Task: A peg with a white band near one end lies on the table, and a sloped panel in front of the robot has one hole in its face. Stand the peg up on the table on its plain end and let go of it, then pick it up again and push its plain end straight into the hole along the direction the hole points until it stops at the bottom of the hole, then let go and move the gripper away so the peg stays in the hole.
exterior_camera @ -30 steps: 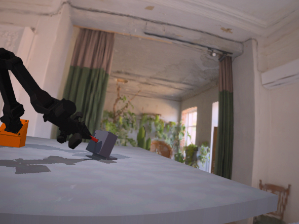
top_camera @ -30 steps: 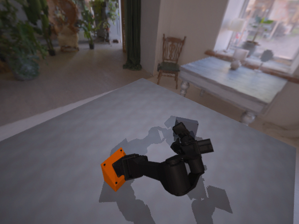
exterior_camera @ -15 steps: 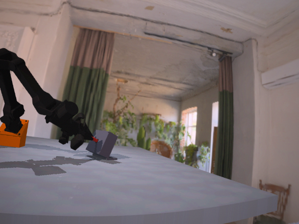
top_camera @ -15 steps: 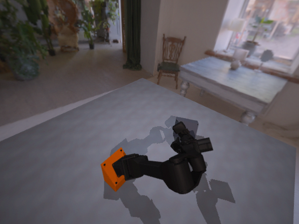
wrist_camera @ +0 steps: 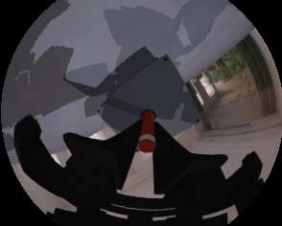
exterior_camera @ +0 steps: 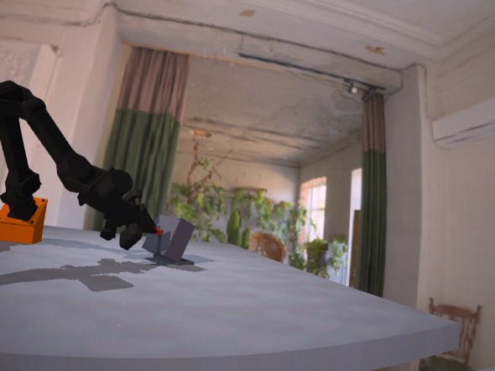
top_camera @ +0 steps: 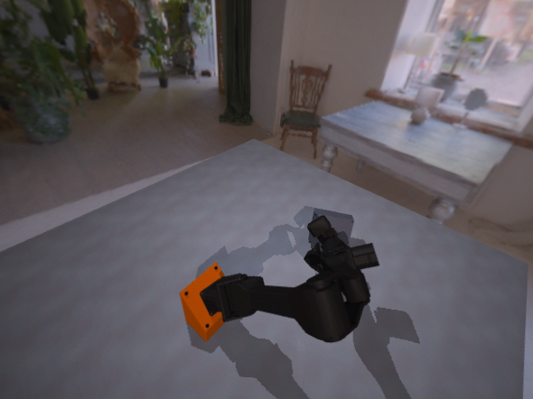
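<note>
My gripper (wrist_camera: 148, 124) (exterior_camera: 152, 227) (top_camera: 322, 227) is shut on the red peg (wrist_camera: 147, 130) (exterior_camera: 158, 232). The peg's white band shows at the end nearest the wrist camera. Its plain end points forward and meets the face of the grey sloped panel (wrist_camera: 146, 82) (exterior_camera: 176, 237) (top_camera: 341, 220). I cannot see the hole; the peg's tip covers that spot. In the exterior view only a short red stub shows between the fingertips and the panel's face. In the top view the gripper hides the peg and much of the panel.
The arm's orange base block (top_camera: 196, 309) (exterior_camera: 23, 227) stands on the grey table (top_camera: 113, 289) (exterior_camera: 252, 302) behind the gripper. The arm's elbow reaches high over the table. The table edges lie far from the panel.
</note>
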{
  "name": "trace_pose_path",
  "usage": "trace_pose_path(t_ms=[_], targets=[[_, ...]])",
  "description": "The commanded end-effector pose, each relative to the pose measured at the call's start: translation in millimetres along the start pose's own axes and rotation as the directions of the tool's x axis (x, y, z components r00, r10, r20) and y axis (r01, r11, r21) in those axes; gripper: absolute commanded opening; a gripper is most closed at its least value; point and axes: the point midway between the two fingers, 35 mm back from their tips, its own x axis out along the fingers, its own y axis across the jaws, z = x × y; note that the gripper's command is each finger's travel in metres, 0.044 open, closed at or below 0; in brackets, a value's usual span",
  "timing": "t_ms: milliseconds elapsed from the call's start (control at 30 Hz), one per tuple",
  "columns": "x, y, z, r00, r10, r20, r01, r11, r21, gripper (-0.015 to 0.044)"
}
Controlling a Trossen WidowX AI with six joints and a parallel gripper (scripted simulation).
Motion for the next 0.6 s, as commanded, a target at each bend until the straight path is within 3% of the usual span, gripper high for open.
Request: trace_pose_path(t_ms=[0, 400, 567], targets=[[1.5, 0.1, -1.6, 1.0, 0.002, -0.003, -0.002, 1.0, 0.001, 0.0], [1.3, 0.0, -0.5, 1.0, 0.0, -0.001, 0.0, 1.0, 0.0, 0.0], [1.3, 0.0, -0.5, 1.0, 0.0, -0.001, 0.0, 1.0, 0.0, 0.0131]])
